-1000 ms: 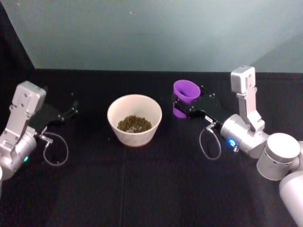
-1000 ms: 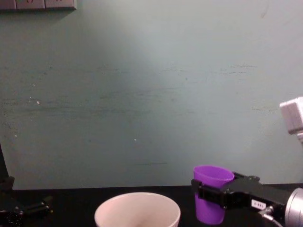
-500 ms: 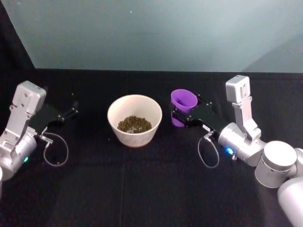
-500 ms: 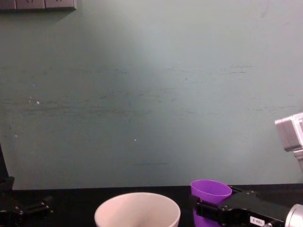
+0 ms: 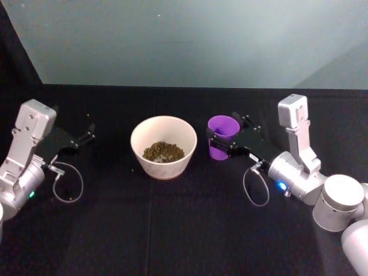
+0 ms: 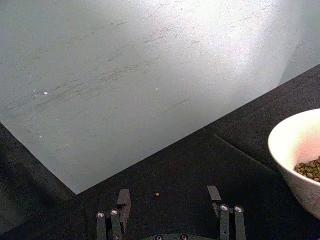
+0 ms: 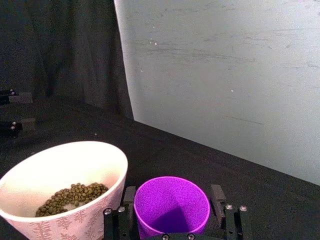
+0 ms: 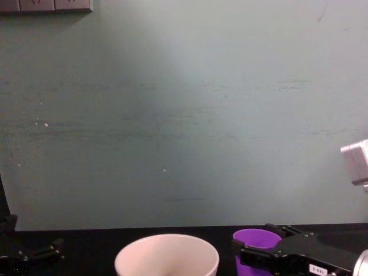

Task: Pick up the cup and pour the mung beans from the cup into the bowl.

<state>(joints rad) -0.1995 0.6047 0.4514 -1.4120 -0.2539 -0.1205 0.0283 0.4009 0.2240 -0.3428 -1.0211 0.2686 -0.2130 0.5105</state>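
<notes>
Nearly all the mung beans (image 5: pixel 163 151) sit in the bowl (image 5: pixel 164 128). The right pincer (image 5: pixel 220 141) has let go of the empty cup (image 5: pixel 222 127) (upright). The left pincer (image 6: pixel 170 200) rests spread.

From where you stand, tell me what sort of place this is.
Probably a lab test bench: a black-draped table against a bare teal wall, holding a bowl and a cup.

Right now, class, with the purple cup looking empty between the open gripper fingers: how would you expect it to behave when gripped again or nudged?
The cup shows a bare purple inside, so it is probably very light. It looks like smooth plastic, so it could slip between the fingers of the right gripper if gripped again. Being narrow and tapered beside the bowl, it may tip easily if bumped.
</notes>
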